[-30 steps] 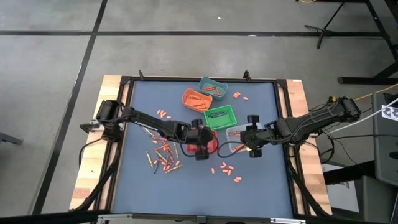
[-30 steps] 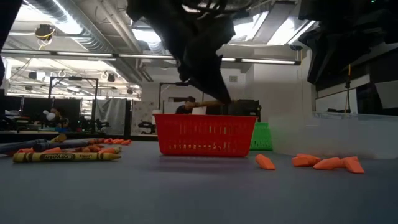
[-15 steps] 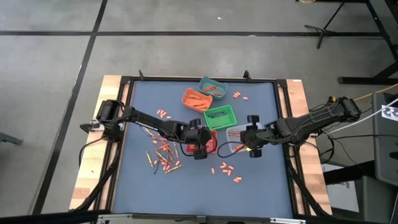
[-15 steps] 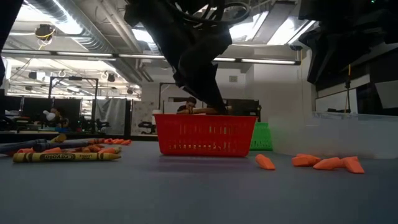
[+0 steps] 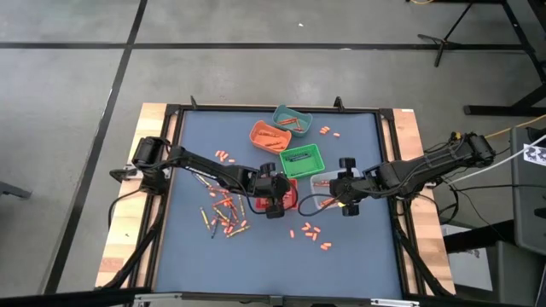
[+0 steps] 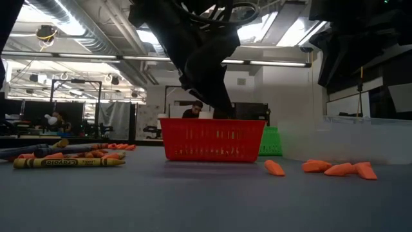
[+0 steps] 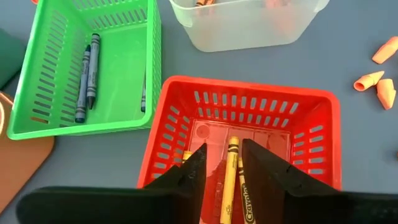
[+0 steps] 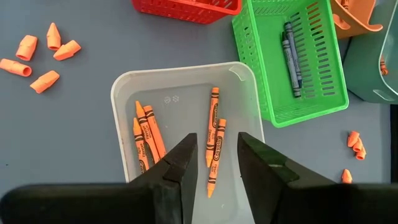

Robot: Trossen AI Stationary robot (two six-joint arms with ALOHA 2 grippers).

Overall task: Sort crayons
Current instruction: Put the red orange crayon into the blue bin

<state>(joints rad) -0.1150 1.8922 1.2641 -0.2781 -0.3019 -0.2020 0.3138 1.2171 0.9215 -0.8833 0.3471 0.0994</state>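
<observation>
My left gripper hangs open over the red basket, fingers slanting down into it. A yellow crayon lies on the basket's floor below the gap, beside another. My right gripper is open above the clear bin, where several orange crayons lie flat. In the high view, loose crayons are scattered on the mat left of the red basket. Orange stubs lie near the front.
A green basket with dark blue crayons stands behind the red one. An orange bin and a teal bin stand farther back. More stubs lie at the far right and stubs at the left.
In the low view, a crayon that stuck out at my left gripper's tips above the red basket's rim has gone down into the basket. It no longer shows above the rim. Both arms have kept their places.
</observation>
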